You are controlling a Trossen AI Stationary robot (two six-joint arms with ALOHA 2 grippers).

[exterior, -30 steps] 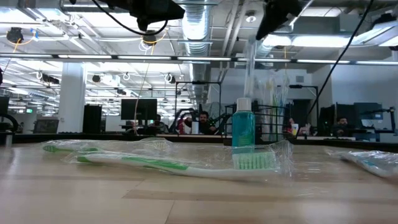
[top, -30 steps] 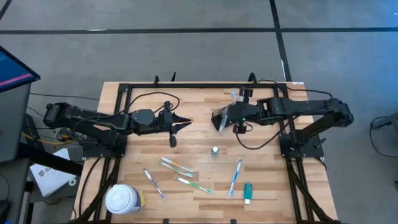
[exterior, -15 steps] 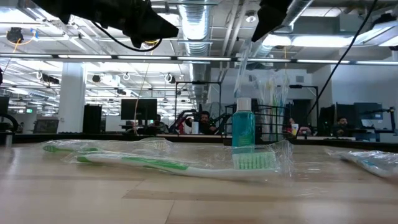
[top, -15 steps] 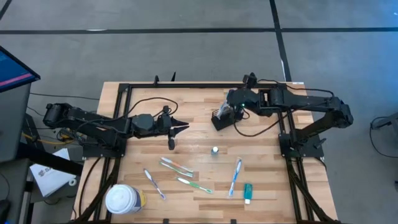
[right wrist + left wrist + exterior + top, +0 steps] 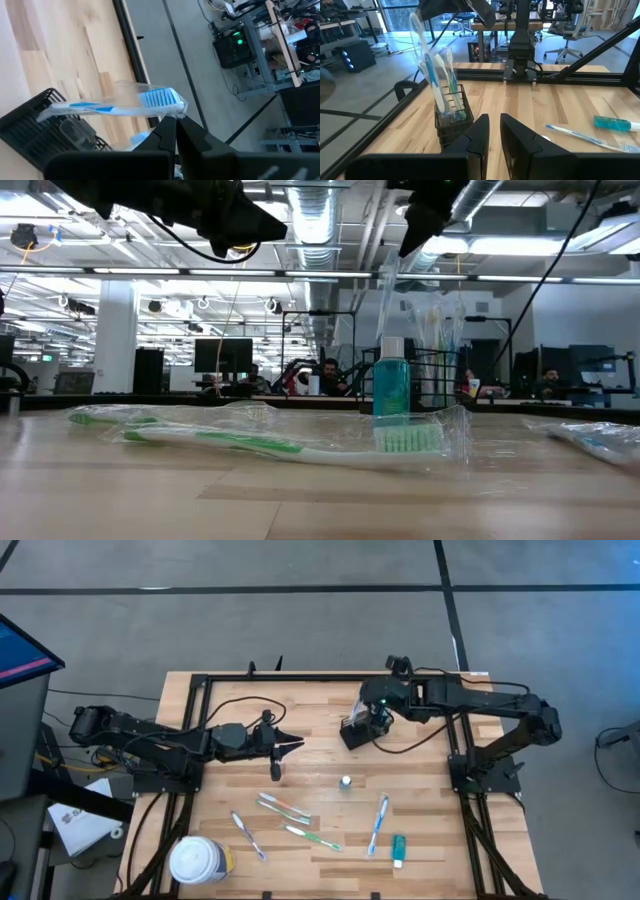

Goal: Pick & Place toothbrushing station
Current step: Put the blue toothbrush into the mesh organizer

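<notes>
Black mesh caddy (image 5: 352,730) (upright) holds clear-wrapped blue and green toothbrushes (image 5: 439,82).

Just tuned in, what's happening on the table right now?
The right gripper is over the black mesh caddy at the table's far side, jaws shut on a wrapped blue toothbrush whose handle end reaches into it. The left gripper hovers mid-table, holding nothing. Several wrapped toothbrushes, a teal tube and a small bottle lie loose on the near half.
</notes>
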